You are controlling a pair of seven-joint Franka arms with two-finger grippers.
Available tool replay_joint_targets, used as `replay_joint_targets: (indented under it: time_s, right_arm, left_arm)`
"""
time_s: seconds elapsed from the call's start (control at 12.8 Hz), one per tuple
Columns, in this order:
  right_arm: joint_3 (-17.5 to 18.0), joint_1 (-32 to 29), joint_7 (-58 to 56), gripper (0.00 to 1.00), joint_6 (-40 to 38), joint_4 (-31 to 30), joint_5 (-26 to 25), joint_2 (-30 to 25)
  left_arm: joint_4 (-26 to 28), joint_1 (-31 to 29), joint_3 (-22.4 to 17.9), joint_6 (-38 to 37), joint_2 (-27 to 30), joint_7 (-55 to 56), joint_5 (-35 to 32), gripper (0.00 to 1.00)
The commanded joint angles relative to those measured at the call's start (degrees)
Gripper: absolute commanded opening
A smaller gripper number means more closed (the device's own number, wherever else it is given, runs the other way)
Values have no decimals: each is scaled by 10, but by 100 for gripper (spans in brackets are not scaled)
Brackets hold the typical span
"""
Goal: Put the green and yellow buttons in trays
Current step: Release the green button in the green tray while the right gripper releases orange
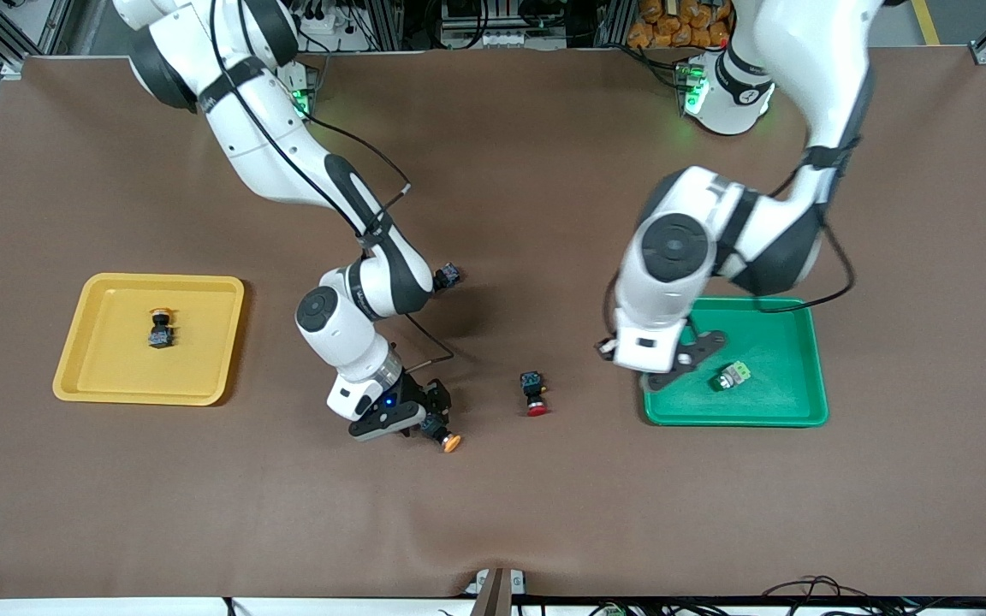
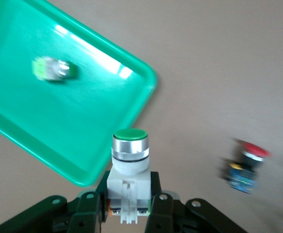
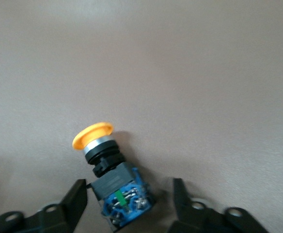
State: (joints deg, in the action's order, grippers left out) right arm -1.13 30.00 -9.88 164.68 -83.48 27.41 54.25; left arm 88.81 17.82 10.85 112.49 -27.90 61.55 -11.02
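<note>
Green button w/ whitish body (image 2: pixel 128 167) sits clamped upright between the left hand (image 2: pixel 128 206) fingers, cap up, over the corner of the green tray (image 1: pixel 780 411) that lies toward the left arm's end of the surface. A 2nd green button (image 1: pixel 730 376) lies on its side inside that tray, just beside the left hand (image 1: pixel 683 352); in the left wrist view it is the pale blurred piece (image 2: pixel 53 69) on the tray floor (image 2: pixel 30 121). Yellow-capped button w/ black body (image 3: pixel 111 170) lies on its side on the brown surface (image 3: pixel 180 73), cap pointing away from the right hand (image 3: pixel 130 199), body between the two fingers; one finger (image 3: pixel 76 199) is about touching the body, the other (image 3: pixel 181 196) stands apart w/ a gap, so hand is partly open around it, not gripping as far as seen. In front view the same button (image 1: pixel 444 436) is at the right hand (image 1: pixel 424 415) tip, low on the surface (image 1: pixel 493 513). The other yellow button (image 1: pixel 161 328) lies in the yellow tray (image 1: pixel 82 376), well apart from the right hand, toward the right arm's end. A red-capped button (image 1: pixel 534 393) lies on the surface between the two hands, nearer the right hand; also seen blurred in the left wrist view (image 2: pixel 245 165). One more small dark switch (image 1: pixel 450 275) lies by the right arm's forearm, cap colour not readable.
</note>
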Motion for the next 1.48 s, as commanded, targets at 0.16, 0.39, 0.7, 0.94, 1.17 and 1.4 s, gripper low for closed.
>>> replay_joint_targets:
  time_s: [0.16,0.39,0.7,0.94,1.17,1.4]
  right_arm:
    - [6,-8,-38,0,-8,24,14,10]
    - [5,-29,-40,0,-105,-7,13,-35]
    - [2,-96,-91,0,-320,-79,12,-143]
    - [-2,-143,-138,0,-366,-170,9,-218]
    - [-69,-149,-141,0,-481,-221,-20,-274]
    - [-134,-154,-152,0,-566,-238,-65,-296]
  left_arm:
    - [119,-95,7,73,36,-119,-13,0]
    - [162,-118,6,188,0,-134,-13,0]
    - [159,-126,7,197,-26,-151,-14,31]
    - [156,-109,7,194,-19,-158,-13,100]
    - [139,-110,7,193,13,-158,-13,100]
    - [135,-112,7,170,66,-165,-13,100]
